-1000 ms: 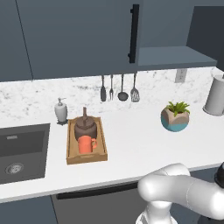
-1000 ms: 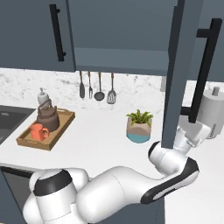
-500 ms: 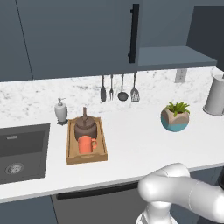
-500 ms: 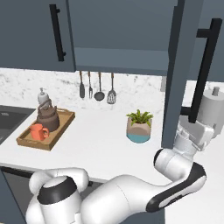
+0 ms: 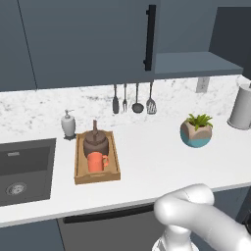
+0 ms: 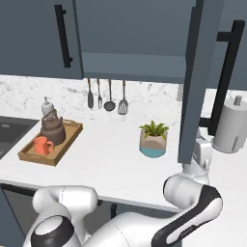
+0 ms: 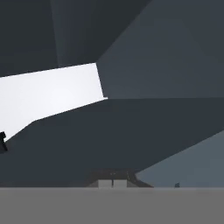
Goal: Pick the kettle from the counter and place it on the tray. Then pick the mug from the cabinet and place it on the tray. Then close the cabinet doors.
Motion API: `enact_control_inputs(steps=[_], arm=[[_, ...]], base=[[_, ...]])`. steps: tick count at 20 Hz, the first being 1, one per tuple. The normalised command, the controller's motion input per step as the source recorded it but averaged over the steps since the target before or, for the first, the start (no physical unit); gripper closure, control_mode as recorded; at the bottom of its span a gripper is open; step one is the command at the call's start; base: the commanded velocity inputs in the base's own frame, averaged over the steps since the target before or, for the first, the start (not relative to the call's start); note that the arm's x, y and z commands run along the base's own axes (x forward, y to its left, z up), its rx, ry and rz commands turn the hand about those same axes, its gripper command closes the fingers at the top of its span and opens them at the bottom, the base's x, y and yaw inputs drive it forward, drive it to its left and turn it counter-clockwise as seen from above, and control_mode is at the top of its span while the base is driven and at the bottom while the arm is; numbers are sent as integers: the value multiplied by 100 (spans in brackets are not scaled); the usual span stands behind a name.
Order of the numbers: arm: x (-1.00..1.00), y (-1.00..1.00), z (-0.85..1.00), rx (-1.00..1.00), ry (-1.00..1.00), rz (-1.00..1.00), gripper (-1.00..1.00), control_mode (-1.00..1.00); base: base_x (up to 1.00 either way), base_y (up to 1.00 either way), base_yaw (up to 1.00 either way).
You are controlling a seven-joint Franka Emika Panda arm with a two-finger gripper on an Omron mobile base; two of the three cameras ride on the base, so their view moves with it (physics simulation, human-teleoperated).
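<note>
The kettle (image 5: 95, 141) and mug (image 5: 96, 162) already sit together in the tray (image 5: 79, 165) on the counter (image 5: 147, 162), so only the doors remain. The left door (image 6: 41, 36) looks closed, while the right door (image 6: 198, 82) stands open. The right base view shows the hand raised just behind the right door's lower edge — likely set to push it. The gripper (image 7: 112, 183), seen close against dark panels, has its fingers pressed together on nothing.

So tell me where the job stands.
Done: the kettle and mug sit on the tray. In hand: the shut gripper is beside the open right cabinet door. Left: that door still needs closing; the left door looks shut.
</note>
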Motion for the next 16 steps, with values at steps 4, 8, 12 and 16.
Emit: enact_control_inputs(steps=[4, 8, 12, 16], arm=[[-2, 75, 24, -17, 0, 0, 100, -100], [0, 41, 42, -4, 0, 0, 100, -100], [12, 10, 19, -1, 8, 0, 100, -100], [16, 0, 0, 0, 5, 1, 100, -100]], base=[[0, 0, 0], [0, 0, 0], [0, 0, 0], [0, 0, 0]])
